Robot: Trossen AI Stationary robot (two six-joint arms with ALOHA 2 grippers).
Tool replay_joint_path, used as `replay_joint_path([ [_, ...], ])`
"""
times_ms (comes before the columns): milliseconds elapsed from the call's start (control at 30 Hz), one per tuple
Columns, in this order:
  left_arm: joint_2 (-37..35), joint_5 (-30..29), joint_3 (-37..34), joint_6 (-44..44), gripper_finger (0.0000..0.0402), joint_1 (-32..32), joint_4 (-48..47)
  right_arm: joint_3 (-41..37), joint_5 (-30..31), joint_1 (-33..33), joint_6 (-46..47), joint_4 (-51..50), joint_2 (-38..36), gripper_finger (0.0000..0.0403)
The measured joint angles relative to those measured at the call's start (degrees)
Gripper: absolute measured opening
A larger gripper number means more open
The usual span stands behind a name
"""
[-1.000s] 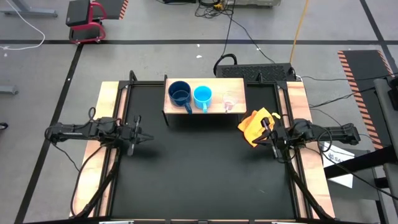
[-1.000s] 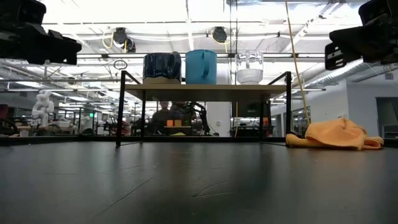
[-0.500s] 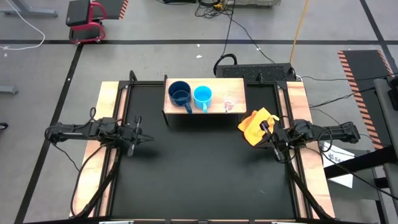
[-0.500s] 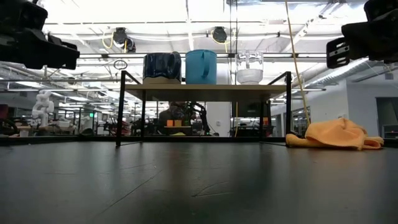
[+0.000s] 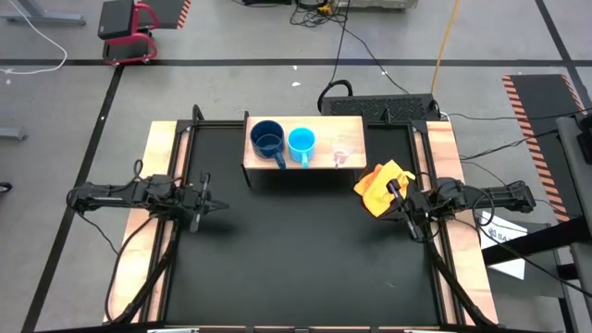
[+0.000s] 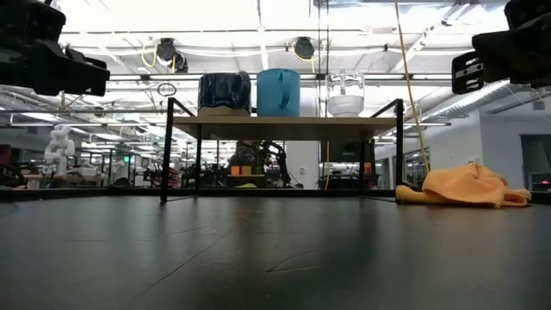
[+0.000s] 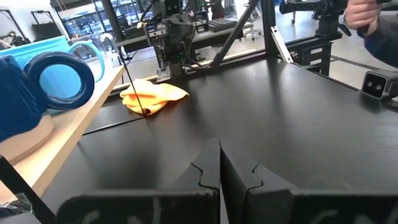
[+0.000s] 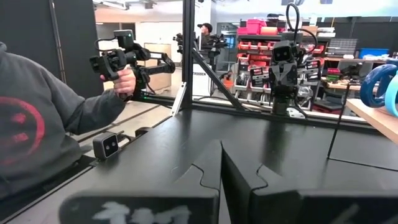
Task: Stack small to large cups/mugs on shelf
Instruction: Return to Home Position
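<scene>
two mugs and a glass cup on shelf, both grippers closed empty

left gripper (image 7: pixel 218 149): fingers pressed together, 9 o'clock of table. shelf (image 5: pixel 353 129): 12 o'clock, long axis 9-to-3. on it, upright in a row: navy mug (image 5: pixel 266 139), sky-blue mug (image 5: pixel 301 141), handles toward 6 o'clock; glass cup (image 5: pixel 342 151). right gripper (image 8: pixel 221 152): fingers together, 3 o'clock, beside orange cloth (image 5: pixel 384 185).

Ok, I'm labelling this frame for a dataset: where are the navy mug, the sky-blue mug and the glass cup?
navy mug (image 6: pixel 224 93): low view, middle of its side wall.
sky-blue mug (image 6: pixel 278 93): low view, middle of its side wall.
glass cup (image 6: pixel 345 97): low view, middle of its clear body.
</scene>
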Motion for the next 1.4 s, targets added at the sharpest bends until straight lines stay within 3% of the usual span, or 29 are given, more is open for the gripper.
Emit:
replay_joint_path([
  [433, 0.0, 0.6, 0.0, -4.4, 0.0031, 0.0, 0.6, 0.0, -0.4, 0.0, 1.5, 0.5, 0.0, 0.0],
  [1400, 0.0, -0.5, 0.0, -4.1, 0.0033, 0.0, 0.6, 0.0, -0.5, 0.0, 1.6, 1.0, 0.0, 0.0],
])
